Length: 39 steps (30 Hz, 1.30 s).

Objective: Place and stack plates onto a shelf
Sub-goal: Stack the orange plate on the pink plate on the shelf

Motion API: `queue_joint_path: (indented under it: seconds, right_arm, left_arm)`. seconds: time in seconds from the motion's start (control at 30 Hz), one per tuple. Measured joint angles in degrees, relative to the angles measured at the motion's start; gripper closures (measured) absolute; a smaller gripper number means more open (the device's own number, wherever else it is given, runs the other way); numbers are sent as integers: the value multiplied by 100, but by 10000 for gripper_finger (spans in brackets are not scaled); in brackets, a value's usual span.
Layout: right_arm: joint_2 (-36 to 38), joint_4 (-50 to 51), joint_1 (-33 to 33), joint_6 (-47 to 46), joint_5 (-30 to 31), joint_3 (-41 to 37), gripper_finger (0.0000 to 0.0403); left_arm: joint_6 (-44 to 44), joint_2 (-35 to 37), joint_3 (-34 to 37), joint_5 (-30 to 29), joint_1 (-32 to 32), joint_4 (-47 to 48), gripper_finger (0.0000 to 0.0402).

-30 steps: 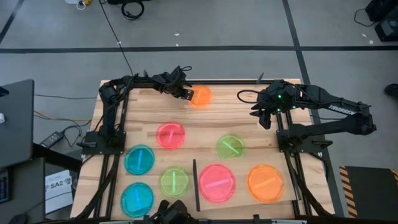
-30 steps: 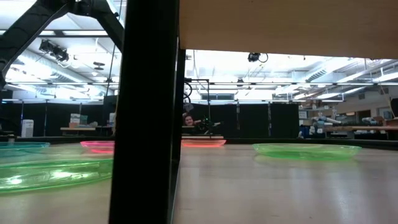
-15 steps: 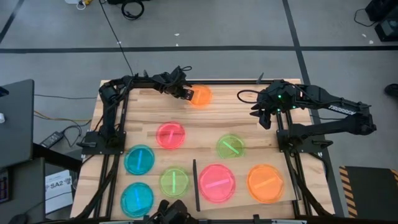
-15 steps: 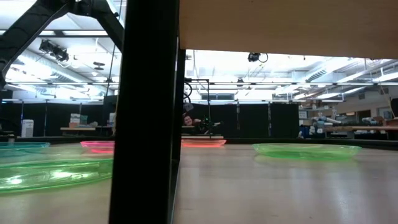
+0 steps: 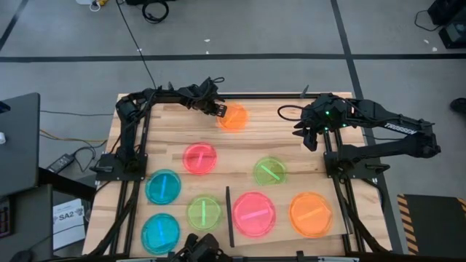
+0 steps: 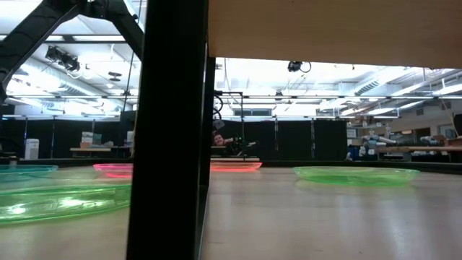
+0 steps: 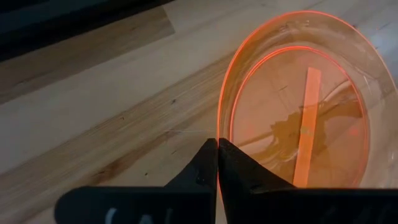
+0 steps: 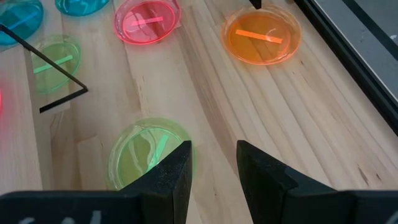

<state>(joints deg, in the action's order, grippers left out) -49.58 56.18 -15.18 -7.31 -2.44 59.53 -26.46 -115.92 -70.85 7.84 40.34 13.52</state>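
My left gripper (image 5: 219, 111) is at the far side of the table, shut on a small orange plate (image 5: 234, 117) (image 7: 298, 106). My right gripper (image 5: 309, 138) (image 8: 212, 163) hangs open over bare wood at the far right, with a green plate (image 8: 146, 155) just beside it. A pink plate (image 5: 199, 158), a green one (image 5: 270, 170), two blue ones (image 5: 163, 186) and another green one (image 5: 204, 212) lie flat on the tabletop. The shelf (image 5: 284, 236) at the near right carries a large pink plate (image 5: 253, 214) and an orange plate (image 5: 311, 214). My left gripper pinches the orange plate's rim (image 7: 219, 127) on the side facing the table's left, one finger inside the rim and one outside. The fingers come in slanting down from the left. I cannot tell whether the plate's far part rests on the wood.
The shelf's thin black strip (image 5: 228, 215) stands between the near green plate and the large pink one; in the low view it is a dark post (image 6: 170, 130). Both arm bases sit on the table's left and right sides. Bare wood lies between the two grippers.
My left gripper has closed on the orange plate's rim. My right arm has kept still.
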Motion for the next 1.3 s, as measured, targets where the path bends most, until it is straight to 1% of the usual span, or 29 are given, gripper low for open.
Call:
queue_joint_path:
  seconds: [0.6,0.97,1.2,1.3]
  right_arm:
    - [-2,0,0,0,0,0,270]
    - [0,2,0,0,0,0,270]
    - [0,2,0,0,0,0,270]
    - [-2,2,0,0,0,0,270]
  left_arm:
    - [6,54,-1,-2,37,1,396]
    - [13,487,-2,3,37,-5,399]
    - [13,868,-2,125,118,2,400]
    - [7,1072,-2,368,183,7,400]
